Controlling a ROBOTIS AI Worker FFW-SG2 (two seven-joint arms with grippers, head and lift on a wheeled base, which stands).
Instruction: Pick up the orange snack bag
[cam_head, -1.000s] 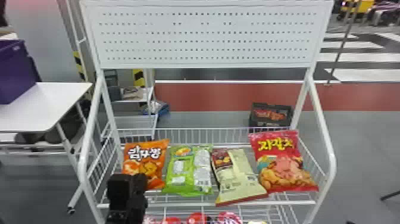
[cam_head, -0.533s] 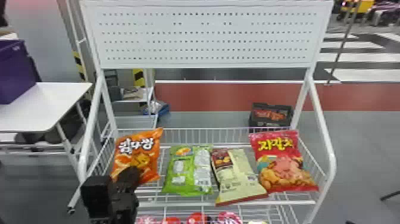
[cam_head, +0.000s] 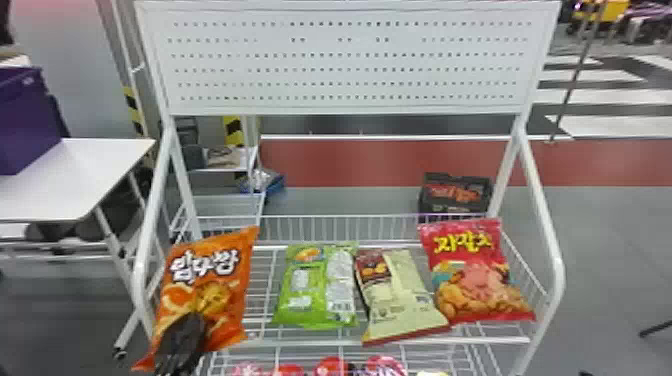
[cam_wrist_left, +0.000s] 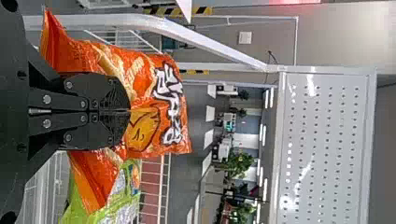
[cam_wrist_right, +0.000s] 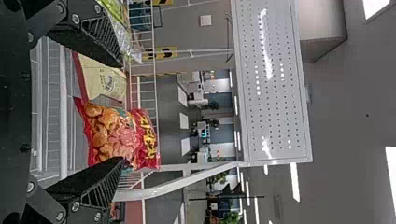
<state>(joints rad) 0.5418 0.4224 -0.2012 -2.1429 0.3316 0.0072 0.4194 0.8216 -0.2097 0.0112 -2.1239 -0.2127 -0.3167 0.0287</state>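
One glossy orange snack bag (cam_head: 220, 290) was clenched in the left gripper (cam_head: 187, 325).
It tilted at the left end of a white wire basket (cam_head: 490, 340) holding three pillow-shaped bags: green (cam_head: 310, 290), cream (cam_head: 400, 300), red (cam_head: 470, 275). The right gripper's (cam_wrist_right: 123, 113) fingers stood parted.

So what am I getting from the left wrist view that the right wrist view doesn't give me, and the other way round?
Left wrist view: the orange snack bag, with the left claw shut on it.

Right wrist view: the right claw, open and holding nothing, with the red snack bag and the cream snack bag beyond it, side by side.

Both: part of the green snack bag and the white perforated board.
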